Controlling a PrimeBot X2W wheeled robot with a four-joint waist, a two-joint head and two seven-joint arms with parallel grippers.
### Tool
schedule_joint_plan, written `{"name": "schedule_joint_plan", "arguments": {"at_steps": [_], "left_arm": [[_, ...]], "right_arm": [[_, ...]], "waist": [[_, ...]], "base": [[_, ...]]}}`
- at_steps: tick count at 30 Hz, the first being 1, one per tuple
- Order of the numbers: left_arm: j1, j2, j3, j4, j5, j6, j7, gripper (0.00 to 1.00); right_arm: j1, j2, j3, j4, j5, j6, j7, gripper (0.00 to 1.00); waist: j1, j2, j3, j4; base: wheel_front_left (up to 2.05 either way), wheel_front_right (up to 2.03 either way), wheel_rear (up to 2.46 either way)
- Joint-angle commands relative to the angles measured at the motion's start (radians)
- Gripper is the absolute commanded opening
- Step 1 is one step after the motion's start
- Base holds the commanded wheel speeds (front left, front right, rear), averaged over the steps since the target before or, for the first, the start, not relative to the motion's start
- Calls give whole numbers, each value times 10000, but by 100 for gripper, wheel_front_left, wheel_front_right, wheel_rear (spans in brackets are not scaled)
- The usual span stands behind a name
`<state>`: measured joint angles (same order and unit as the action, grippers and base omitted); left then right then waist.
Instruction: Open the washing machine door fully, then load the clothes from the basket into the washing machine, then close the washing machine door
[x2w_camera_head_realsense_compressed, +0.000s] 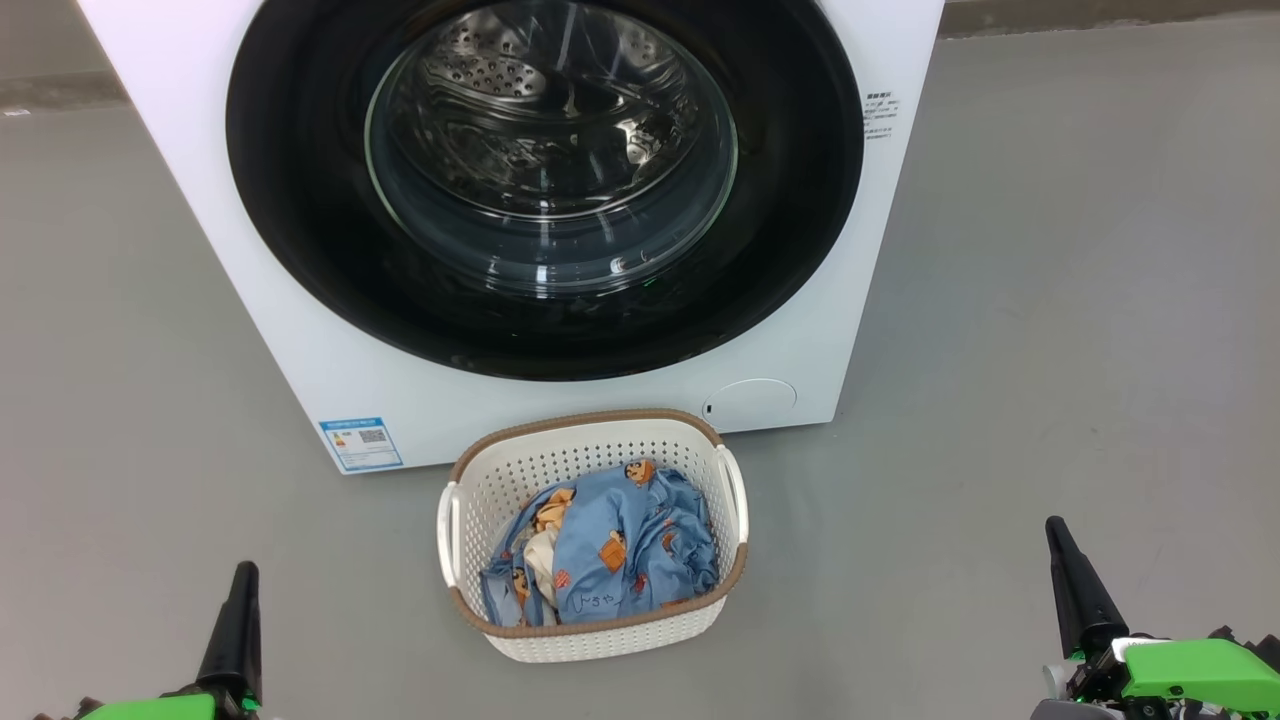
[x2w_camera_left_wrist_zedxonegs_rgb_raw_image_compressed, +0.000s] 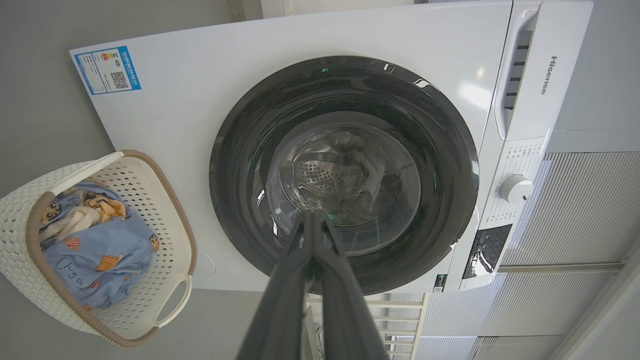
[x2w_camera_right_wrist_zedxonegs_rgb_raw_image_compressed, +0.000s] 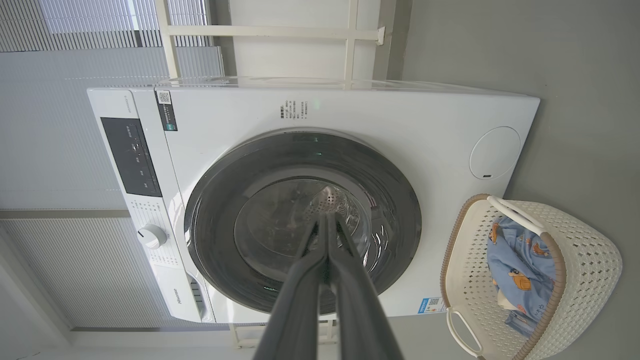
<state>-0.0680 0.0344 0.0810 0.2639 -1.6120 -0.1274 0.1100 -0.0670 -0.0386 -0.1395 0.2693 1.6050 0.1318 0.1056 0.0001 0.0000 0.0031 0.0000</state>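
The washing machine door (x2w_camera_head_realsense_compressed: 548, 180) is shut, flush in the white front of the washing machine (x2w_camera_head_realsense_compressed: 300, 340), and stands ahead of both sets of fingers, well beyond their tips; each wrist view looks straight along its fingers at the glass bowl and the steel drum behind it. The basket (x2w_camera_head_realsense_compressed: 590, 418) sits on the grey floor (x2w_camera_head_realsense_compressed: 1050, 300) just in front of the machine, below the door and between the two grippers, nearer the fingers than the door is; the clothes (x2w_camera_head_realsense_compressed: 620, 550), blue printed cloth with cream pieces, fill it. The left gripper (x2w_camera_head_realsense_compressed: 243, 575) and right gripper (x2w_camera_head_realsense_compressed: 1056, 530) hang low and wide apart, each with its fingers pressed together and holding nothing.

Opening comes first; no handle or hinge is plain from here, so find the free edge of the black rim, hook it from behind, and swing in the hinge's arc rather than pulling straight; carry the door fully round, keeping the arm clear of the basket.
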Motion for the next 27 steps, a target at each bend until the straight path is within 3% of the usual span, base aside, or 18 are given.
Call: {"name": "schedule_joint_plan", "arguments": {"at_steps": [1,27], "left_arm": [[-401,159,339,-190,43,-33,41,0],[-401,158,339,-190,43,-33,41,0]], "right_arm": [[-409,-116,260,-246,39,-11,74,0],[-409,-116,260,-246,39,-11,74,0]], "waist": [[-1,0,0,0],[-1,0,0,0]], "base": [[0,0,0],[0,0,0]]}}
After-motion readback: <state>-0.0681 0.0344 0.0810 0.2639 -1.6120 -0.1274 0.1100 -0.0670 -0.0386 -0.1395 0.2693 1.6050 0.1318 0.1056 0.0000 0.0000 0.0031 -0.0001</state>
